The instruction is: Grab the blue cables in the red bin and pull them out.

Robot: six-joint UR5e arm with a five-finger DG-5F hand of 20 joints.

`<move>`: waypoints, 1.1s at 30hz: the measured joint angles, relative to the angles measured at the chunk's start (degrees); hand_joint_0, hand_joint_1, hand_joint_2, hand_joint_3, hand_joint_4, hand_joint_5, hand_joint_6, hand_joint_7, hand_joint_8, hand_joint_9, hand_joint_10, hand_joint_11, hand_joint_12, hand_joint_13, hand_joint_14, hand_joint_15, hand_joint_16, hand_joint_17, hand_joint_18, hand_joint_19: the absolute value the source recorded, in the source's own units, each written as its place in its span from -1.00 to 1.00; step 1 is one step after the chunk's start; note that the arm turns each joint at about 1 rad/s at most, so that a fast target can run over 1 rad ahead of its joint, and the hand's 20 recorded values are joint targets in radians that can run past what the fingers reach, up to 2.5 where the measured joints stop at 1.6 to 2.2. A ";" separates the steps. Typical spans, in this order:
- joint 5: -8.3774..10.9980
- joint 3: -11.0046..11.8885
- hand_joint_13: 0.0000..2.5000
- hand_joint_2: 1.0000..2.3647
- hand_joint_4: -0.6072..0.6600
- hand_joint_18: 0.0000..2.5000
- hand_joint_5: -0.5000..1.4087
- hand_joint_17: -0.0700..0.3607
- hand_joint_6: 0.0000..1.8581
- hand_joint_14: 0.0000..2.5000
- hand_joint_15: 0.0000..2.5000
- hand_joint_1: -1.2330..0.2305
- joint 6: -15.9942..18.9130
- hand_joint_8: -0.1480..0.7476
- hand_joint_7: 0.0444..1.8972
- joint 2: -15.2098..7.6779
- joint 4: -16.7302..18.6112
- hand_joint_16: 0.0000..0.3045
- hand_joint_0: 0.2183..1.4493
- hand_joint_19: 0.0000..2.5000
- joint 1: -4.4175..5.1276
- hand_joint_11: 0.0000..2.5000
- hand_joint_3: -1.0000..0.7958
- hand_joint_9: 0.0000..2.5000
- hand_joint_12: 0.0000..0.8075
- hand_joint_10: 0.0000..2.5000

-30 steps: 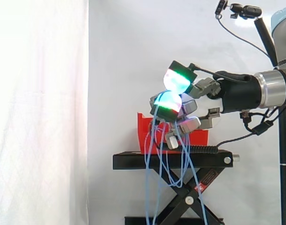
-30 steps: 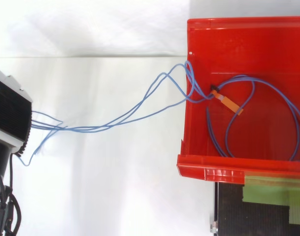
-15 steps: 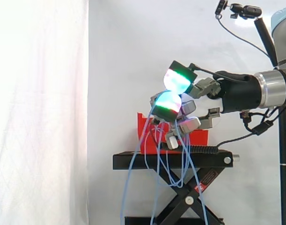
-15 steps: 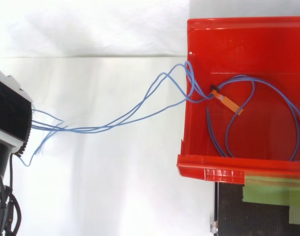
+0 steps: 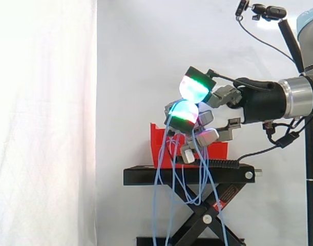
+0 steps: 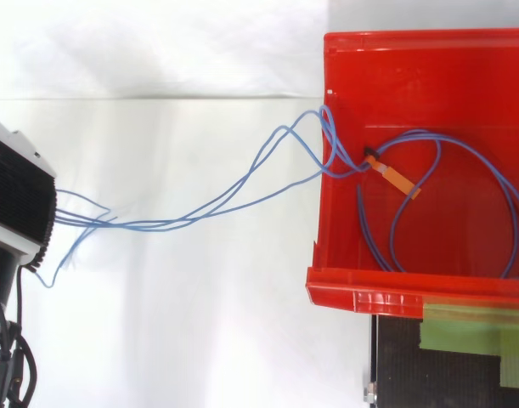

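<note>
Hand (image 5: 251, 102) curled round blue cables (image 6: 334, 163), held off to the side of red bin (image 6: 386, 302) so strands drape over wall, hang slack (one loop lies inside bin); pull-out unfinished.

Black stand (image 5: 192, 176) carried the red bin (image 6: 429, 153) on its top plate, set slightly toward the plate's left end. Green tape (image 6: 463, 333) lay on the plate just beside the bin.
</note>
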 measured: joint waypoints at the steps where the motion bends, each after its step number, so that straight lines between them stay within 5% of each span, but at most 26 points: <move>1: 0.00 0.00 0.00 -1.00 0.08 -0.41 0.08 -0.12 -0.01 -0.99 0.12 -0.75 0.00 -0.18 -0.45 0.00 0.00 -0.65 0.02 -0.40 0.00 0.33 -0.96 -0.25 -0.17 -0.22; 33: 0.01 0.00 0.05 -1.00 0.05 -0.40 0.10 -0.13 0.20 -0.99 0.20 -0.75 0.00 -0.18 -0.51 0.00 0.00 -0.66 0.10 -0.41 0.00 0.19 -0.93 -0.29 -0.22 0.13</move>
